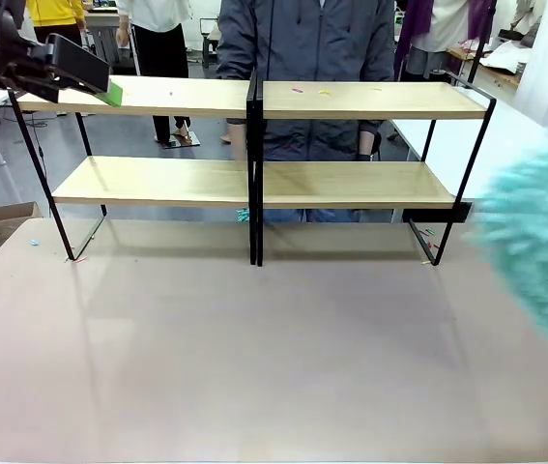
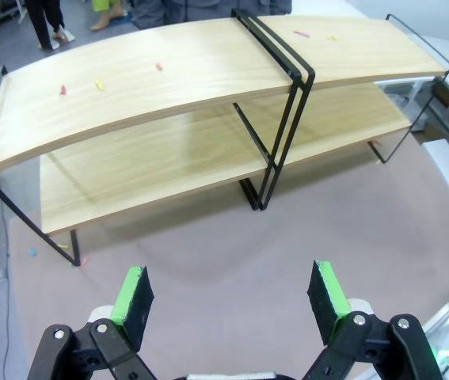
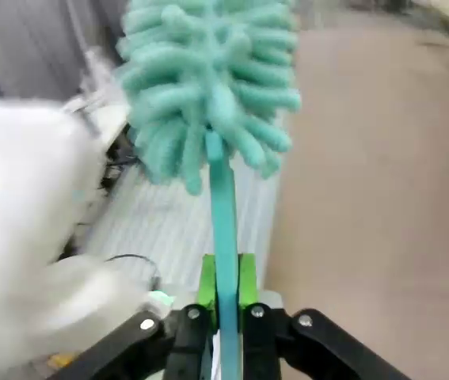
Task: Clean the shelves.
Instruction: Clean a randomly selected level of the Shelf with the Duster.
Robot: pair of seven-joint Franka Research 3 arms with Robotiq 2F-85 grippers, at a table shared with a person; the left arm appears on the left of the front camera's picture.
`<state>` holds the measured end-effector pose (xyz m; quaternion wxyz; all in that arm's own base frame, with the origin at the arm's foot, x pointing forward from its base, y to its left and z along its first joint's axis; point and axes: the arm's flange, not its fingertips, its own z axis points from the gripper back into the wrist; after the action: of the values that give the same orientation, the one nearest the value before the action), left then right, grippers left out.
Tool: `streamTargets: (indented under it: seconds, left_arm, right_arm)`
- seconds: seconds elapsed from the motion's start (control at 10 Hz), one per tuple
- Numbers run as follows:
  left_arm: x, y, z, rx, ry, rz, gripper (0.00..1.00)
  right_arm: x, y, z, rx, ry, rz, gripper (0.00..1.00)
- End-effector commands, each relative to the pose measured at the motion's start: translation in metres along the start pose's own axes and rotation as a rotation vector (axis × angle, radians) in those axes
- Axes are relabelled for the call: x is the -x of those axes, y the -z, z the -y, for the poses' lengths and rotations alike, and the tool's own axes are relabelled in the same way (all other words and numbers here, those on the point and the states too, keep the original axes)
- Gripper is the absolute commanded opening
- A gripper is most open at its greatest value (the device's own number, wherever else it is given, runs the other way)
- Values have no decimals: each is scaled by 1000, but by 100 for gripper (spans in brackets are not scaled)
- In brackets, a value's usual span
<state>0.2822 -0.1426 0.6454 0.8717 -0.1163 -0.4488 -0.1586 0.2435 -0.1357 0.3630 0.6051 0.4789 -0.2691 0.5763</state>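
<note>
Teal fluffy duster [image 3: 208, 87] clamped in my right hand [image 3: 226, 285], left hand [image 2: 232, 291] spread empty, I must next carry it across to the light-wood, black-framed shelves [image 1: 158, 97].

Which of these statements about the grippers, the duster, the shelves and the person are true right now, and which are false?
1. The right gripper is shut on the handle of the duster. True.
2. The left gripper holds a cloth. False: its jaws stand open and empty.
3. Small coloured scraps lie on the top boards of the shelves. True.
4. The person sits beside the shelves' left end. False: the person stands behind their middle.
</note>
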Motion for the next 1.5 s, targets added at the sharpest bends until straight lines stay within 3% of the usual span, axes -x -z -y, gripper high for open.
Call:
streamTargets:
  seconds: [0.0,0.1,0.3,0.5,0.6,0.7,0.9,1.2,1.4]
  left_arm:
    - [0,0,-1,5,-1,10,100]
    - [0,0,-1,5,-1,10,100]
    - [0,0,-1,5,-1,10,100]
    - [0,0,-1,5,-1,10,100]
    - [0,0,-1,5,-1,10,100]
    - [0,0,-1,5,-1,10,100]
    - [0,0,-1,5,-1,10,100]
    - [0,0,-1,5,-1,10,100]
    - [0,0,-1,5,-1,10,100]
  right_arm:
    - [-51,65,14,273,369,-195,12]
    - [-57,82,27,349,433,-304,12]
    - [-60,95,42,329,507,-441,12]
    - [-50,89,44,370,671,-626,12]
    - [-49,68,32,412,665,-551,12]
    - [-84,47,92,407,573,-544,12]
    - [-79,46,89,473,692,-571,12]
    - [-74,49,101,667,814,-418,12]
    - [-71,50,113,760,909,-382,12]
